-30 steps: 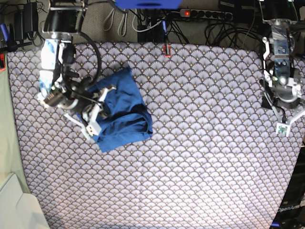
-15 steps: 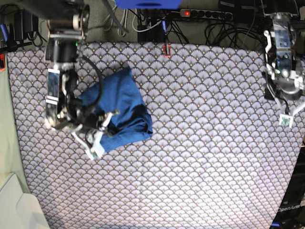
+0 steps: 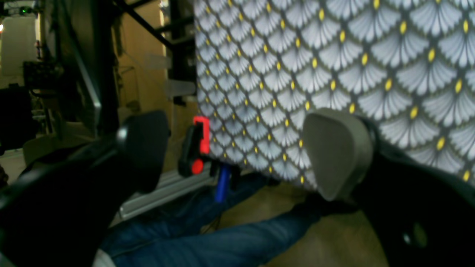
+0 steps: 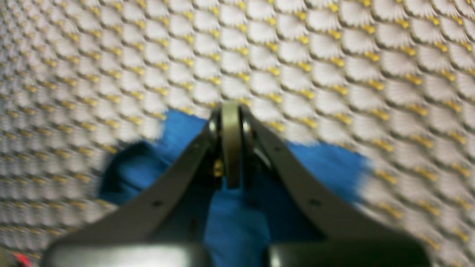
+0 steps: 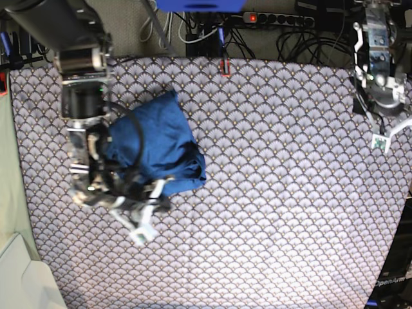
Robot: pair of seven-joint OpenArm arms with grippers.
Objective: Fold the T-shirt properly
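1. Surface [image 5: 270, 212]: covered in a grey-white fan-scale pattern with small yellow dots; bare over its near half and most of its right side.
2. Right claw [image 5: 147, 220]: at the surface's left side, just off the near edge of the cloth bundle. In the right wrist view [image 4: 231, 148] its two fingers are pressed together with nothing between them, tips over the patterned cover just past the blue cloth. That view is blurred.
3. T-shirt [image 5: 158, 151]: royal blue, plain, gathered into a compact folded bundle on the left half of the surface, nearer the far edge than the near one. One corner points toward the far edge; a darker fold line crosses its near right part. The right arm's black cable lies across its left portion.
4. Left claw [image 5: 389, 134]: at the surface's far right corner, well apart from the T-shirt. In the left wrist view [image 3: 237, 155] its fingers stand wide apart, holding nothing.
5. Red clamp [image 5: 225, 67]: on the far edge of the surface, near its middle.
6. Power strip [image 5: 277, 19]: beyond the far edge, with a lit red switch, among dark cables.
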